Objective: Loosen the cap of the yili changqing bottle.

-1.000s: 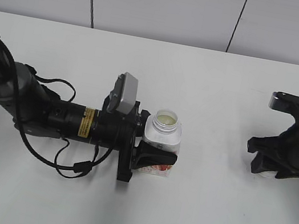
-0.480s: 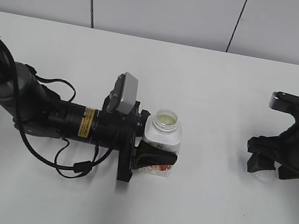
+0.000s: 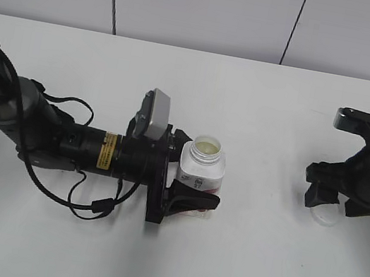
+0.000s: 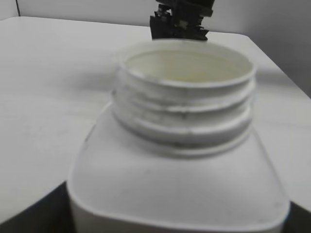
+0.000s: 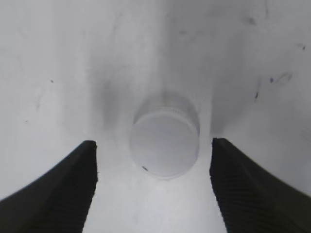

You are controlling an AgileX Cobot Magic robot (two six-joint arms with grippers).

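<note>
Bottle stands upright mid-surface, neck open, threads bare. Left end effector lies sideways against the bottle, jaws around its lower body; grip contact cannot be told. Cap sits flat on the surface well right of the bottle, untouched, between the spread jaws of the right end effector above it.

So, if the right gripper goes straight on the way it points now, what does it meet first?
Most likely the cap, which lies on the table directly below the open right gripper, centred between its fingers. Nothing else shows in that line, though the remaining gap is unclear.
</note>
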